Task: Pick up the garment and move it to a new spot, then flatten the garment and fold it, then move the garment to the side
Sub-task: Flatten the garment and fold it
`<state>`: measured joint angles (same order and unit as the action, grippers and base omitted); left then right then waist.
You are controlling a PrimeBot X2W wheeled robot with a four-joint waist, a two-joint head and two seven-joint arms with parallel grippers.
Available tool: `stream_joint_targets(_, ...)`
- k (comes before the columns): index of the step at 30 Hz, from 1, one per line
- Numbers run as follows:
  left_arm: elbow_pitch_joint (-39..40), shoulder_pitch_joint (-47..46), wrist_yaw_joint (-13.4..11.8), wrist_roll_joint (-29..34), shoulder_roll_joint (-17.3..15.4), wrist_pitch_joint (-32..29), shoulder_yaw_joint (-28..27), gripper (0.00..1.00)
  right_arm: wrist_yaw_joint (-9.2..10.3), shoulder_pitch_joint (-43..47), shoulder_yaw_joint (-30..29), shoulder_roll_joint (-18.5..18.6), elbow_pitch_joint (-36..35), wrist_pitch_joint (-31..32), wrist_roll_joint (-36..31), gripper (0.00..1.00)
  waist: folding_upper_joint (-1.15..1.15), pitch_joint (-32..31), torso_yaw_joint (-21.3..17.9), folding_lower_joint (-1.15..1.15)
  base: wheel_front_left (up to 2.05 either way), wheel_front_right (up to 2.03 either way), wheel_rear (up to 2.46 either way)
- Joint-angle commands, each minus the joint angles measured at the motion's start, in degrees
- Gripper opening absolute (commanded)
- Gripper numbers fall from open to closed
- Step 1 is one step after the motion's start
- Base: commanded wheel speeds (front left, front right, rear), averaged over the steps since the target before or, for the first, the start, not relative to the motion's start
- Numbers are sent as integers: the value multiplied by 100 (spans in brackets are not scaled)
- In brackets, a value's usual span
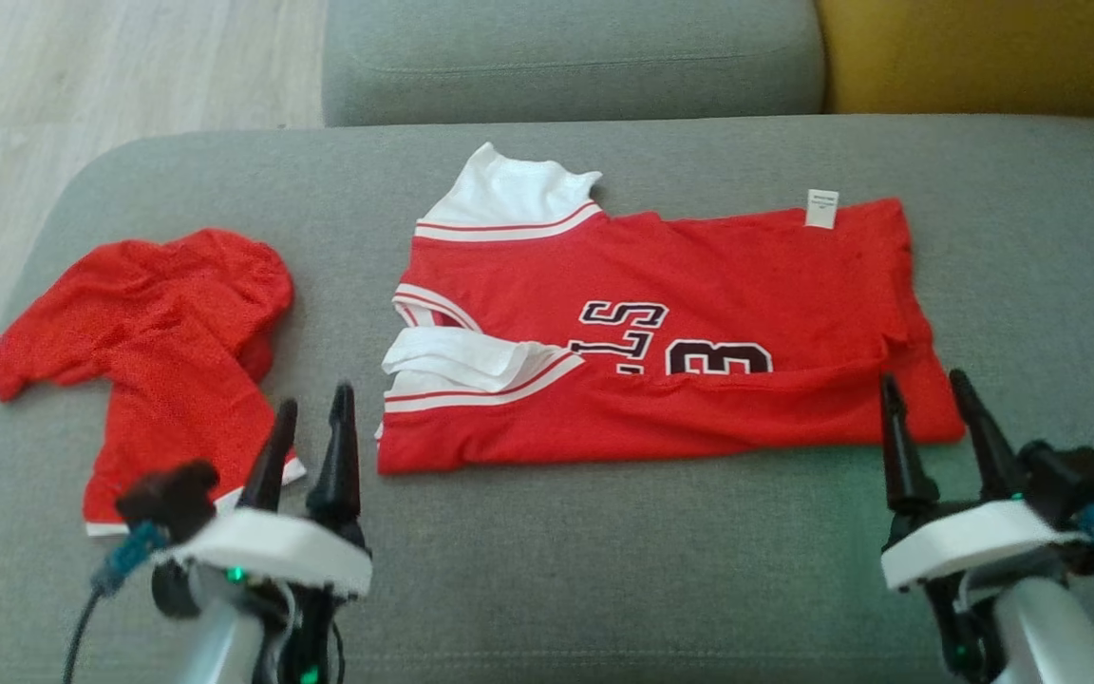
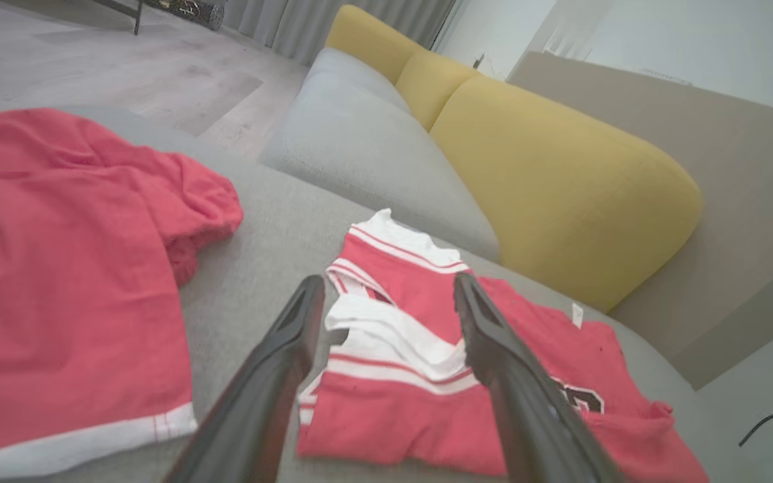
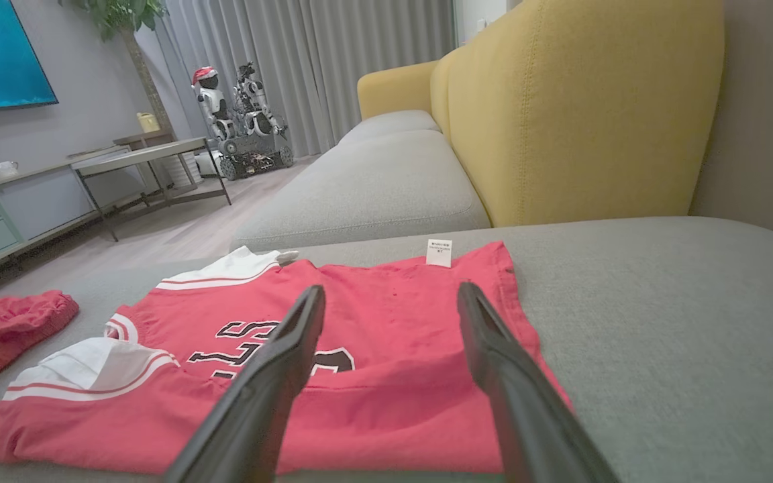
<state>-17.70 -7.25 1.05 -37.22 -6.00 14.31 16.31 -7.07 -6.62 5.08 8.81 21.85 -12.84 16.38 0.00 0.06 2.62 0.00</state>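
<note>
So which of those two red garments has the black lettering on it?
The larger jersey in the middle; the crumpled red piece on its left is plain, with a white hem.

Left arm [image 1: 262, 556], right arm [image 1: 970, 543], jaws parted.

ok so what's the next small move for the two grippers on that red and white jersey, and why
Probably lower both open grippers to pinch the near folded edge of the red and white fabric jersey. The left gripper hangs by its sleeve-end corner, the right gripper by its hem corner, and the lettering is half covered, so folding looks unfinished.
</note>
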Motion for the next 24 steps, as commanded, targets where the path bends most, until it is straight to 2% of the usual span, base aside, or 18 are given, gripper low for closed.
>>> stream_joint_targets(1, 138, -140, 55, 140, 0, 68, -283, 100, -42, -93, 53, -34, -248, -102, -92, 100, 0, 2, -66, 0, 0, 0, 0)
stream_joint_targets(5, -105, -22, 202, 456, 127, 68, -401, 100, -42, -17, 19, -183, -345, -141, -334, 100, 0, 94, -199, 0, 0, 0, 0)
stream_joint_targets(8, -424, -116, 218, 647, 165, 68, -443, 100, -42, -51, -10, -242, -397, -151, -415, 100, 0, 135, -302, 0, 0, 0, 0)
stream_joint_targets(16, -1677, -640, 118, 969, 148, 69, -410, 100, -42, -158, 44, -303, -500, -126, -486, 100, 0, 228, -611, 0, 0, 0, 0)
stream_joint_targets(24, -2873, -1216, -112, 1173, 14, 9, -355, 100, -42, -195, 122, -339, -559, -86, -515, 100, 0, 368, -880, 0, 0, 0, 0)
